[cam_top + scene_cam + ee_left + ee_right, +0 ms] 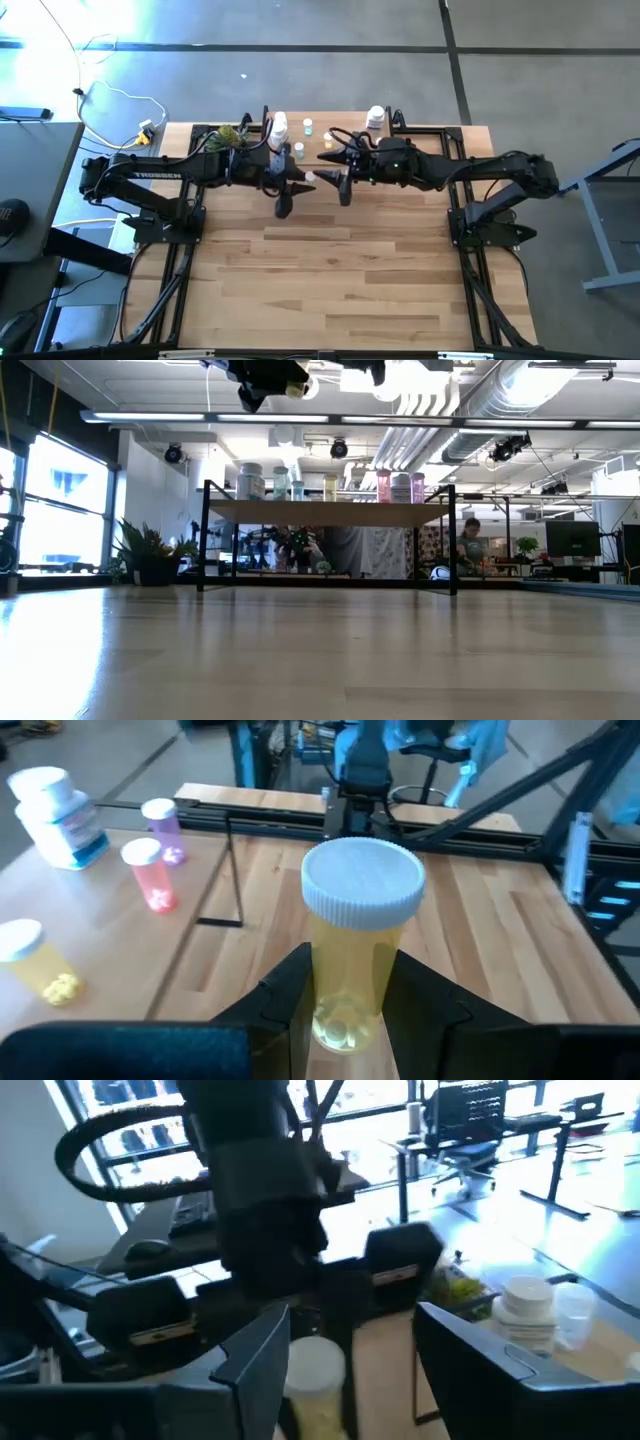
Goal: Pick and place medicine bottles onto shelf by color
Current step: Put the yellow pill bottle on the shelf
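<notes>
Yellow bottle point(358, 945) clamped in left end effector point(350, 1005); right end effector point(345, 1355) open, apparently about to take it. Next: hand over to right end effector.

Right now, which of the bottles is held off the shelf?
The yellow bottle with the white cap, gripped between the left gripper's fingers. The pink bottles and the others stand free on the shelf.

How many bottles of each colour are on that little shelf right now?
White bottles: 3
Pale green-blue bottles: 2
Yellow bottle: 1
Pink bottles: 2
Total: 8 on the shelf; another yellow bottle is in the left gripper.
</notes>
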### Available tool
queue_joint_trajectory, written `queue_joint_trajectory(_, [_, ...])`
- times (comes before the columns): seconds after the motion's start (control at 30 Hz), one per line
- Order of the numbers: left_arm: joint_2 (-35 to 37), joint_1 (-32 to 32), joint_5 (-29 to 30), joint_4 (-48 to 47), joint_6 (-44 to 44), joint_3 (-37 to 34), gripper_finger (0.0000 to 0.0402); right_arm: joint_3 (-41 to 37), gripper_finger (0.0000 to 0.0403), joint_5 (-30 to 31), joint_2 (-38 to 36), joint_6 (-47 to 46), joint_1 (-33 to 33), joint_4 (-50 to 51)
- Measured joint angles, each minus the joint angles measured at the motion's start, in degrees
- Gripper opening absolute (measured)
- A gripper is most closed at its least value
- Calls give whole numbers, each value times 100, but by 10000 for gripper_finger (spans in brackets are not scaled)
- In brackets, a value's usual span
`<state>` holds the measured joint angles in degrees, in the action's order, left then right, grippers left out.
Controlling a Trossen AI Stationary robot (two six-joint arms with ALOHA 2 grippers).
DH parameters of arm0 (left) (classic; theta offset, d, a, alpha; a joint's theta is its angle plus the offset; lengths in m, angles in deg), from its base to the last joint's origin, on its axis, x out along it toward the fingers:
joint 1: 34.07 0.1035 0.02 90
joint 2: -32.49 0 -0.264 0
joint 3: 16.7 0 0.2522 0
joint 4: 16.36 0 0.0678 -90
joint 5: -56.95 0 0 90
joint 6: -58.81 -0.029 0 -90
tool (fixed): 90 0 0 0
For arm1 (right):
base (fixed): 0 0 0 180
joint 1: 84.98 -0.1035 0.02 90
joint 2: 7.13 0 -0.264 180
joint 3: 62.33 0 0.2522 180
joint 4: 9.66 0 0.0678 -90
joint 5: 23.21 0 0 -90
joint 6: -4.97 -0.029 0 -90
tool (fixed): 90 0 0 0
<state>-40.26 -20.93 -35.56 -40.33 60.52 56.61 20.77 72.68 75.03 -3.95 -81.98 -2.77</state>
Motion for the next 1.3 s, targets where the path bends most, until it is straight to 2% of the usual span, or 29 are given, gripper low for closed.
queue_joint_trajectory(0.13, [0, 120, 76, 18, 2, 0, 90, 0, 206, -463, 227, 43, 158, -290])
queue_joint_trajectory(0.37, [0, 355, 170, 19, 2, -2, 90, 0, 206, -843, 465, 148, 358, -379])
queue_joint_trajectory(0.7, [0, 460, 170, 150, 9, -4, 90, 0, 202, -874, 494, 127, 503, -425])
queue_joint_trajectory(1.1, [0, 388, 41, 477, 17, -4, 90, 0, 151, -880, 494, -141, 501, -522])
queue_joint_trajectory(1.3, [0, 350, 36, 473, 17, -4, 90, 0, 109, -890, 494, -160, 499, -575])
